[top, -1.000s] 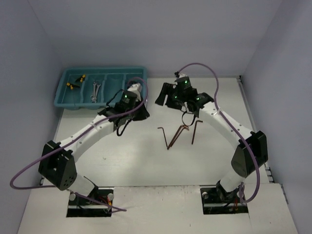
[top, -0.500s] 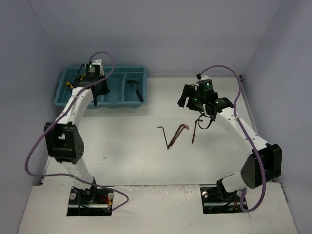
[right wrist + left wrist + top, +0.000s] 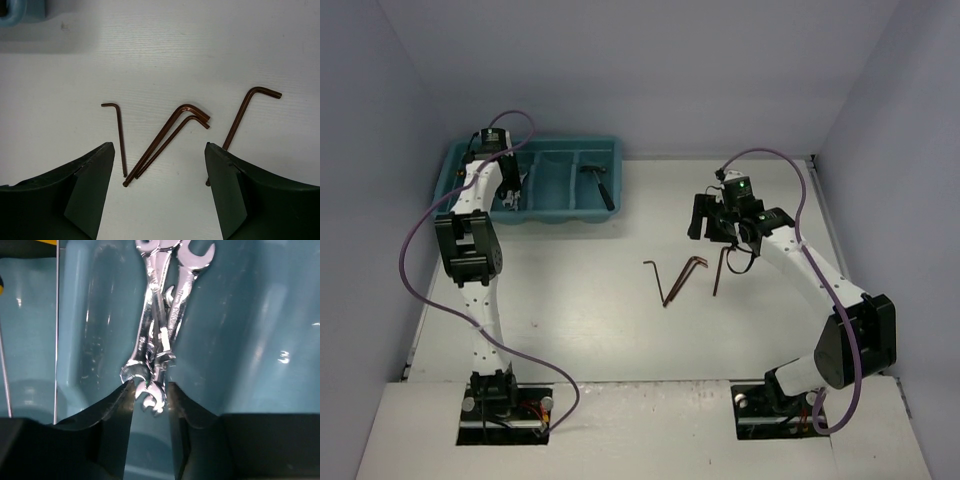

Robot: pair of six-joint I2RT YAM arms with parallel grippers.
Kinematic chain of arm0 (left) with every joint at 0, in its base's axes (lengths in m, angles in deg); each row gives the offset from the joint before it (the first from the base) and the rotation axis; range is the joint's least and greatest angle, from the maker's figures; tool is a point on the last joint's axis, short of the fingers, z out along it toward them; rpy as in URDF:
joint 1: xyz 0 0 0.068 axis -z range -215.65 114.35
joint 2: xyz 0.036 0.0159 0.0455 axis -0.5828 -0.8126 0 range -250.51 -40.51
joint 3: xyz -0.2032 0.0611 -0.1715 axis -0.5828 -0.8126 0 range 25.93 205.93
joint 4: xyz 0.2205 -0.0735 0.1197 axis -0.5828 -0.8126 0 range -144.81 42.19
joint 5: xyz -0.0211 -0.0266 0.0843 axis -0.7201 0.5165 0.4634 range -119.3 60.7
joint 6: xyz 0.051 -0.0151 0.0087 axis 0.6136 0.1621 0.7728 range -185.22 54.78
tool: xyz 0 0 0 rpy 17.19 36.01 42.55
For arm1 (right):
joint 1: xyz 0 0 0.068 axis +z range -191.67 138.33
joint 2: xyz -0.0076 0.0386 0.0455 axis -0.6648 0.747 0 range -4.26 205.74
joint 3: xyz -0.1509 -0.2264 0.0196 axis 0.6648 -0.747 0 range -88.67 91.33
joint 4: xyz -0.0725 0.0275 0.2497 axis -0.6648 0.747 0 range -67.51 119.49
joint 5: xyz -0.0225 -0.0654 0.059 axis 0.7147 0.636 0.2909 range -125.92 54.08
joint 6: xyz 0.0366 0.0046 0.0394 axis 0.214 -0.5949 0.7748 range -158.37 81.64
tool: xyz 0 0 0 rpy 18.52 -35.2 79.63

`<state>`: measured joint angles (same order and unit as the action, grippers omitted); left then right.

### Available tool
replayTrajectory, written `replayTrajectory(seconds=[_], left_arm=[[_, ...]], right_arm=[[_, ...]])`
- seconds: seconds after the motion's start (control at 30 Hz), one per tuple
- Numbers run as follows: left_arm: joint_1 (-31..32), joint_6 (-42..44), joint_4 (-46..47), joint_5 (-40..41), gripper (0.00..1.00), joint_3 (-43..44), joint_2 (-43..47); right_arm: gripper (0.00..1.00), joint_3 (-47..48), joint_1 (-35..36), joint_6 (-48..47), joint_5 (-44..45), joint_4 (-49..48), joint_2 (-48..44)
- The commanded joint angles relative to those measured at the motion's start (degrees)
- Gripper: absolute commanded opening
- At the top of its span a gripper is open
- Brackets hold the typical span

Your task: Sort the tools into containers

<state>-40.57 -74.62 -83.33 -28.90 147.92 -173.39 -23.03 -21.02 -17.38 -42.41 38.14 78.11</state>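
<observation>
Silver wrenches [image 3: 161,325]: bright, overlapping lengthwise in one compartment of the teal tray [image 3: 535,216], at the table's 10 o'clock. Since a second ago the left gripper [image 3: 149,388] has swung over them from the tray's 3 o'clock end. Its fingers are narrowly apart, and whether they grip cannot be told. Right gripper [image 3: 157,146], spread wide, has dropped toward four dark red keys [image 3: 161,144].

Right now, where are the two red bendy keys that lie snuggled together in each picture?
Top external: the nested key pair lies just right of the middle.
Left wrist: not in it.
Right wrist: the pair sits in the middle of the picture.
Shared landmark: the teal tray, upper left from above, filling the left wrist view, top-left corner of the right wrist view.
</observation>
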Motion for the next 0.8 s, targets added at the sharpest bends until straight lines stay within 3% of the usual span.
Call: replayTrajectory(seconds=[0.0, 0.2, 0.37, 0.5, 0.63, 0.77], left_arm=[[0.26, 1.33, 0.05, 0.22, 0.33, 3.85, 3.43], [1.47, -5.94, 0.18, -0.40, 0.38, -5.69, 13.51], [9.26, -16.40, 0.14, -2.57, 0.44, -20.29, 27.45], [23.77, -25.72, 0.37, 1.21, 0.64, -33.01, 34.62], [35.00, -33.54, 0.36, 4.21, 0.67, -36.80, 35.68], [43.28, -38.34, 0.09, 6.24, 0.66, -35.29, 31.59]], right_arm=[[0.70, 0.01, -0.21, -4.01, 2.46, 1.70, -2.30], [0.69, -1.38, -0.25, -3.17, 6.20, 2.80, -2.13], [0.68, -2.81, -0.25, 0.15, 8.99, 2.81, -1.44], [0.68, -3.64, -0.34, 1.55, 10.46, 2.72, -1.81], [0.67, -4.37, -0.34, 2.12, 10.96, 2.72, -2.38], [0.67, -5.29, -0.34, 2.39, 11.06, 2.72, -2.76]])
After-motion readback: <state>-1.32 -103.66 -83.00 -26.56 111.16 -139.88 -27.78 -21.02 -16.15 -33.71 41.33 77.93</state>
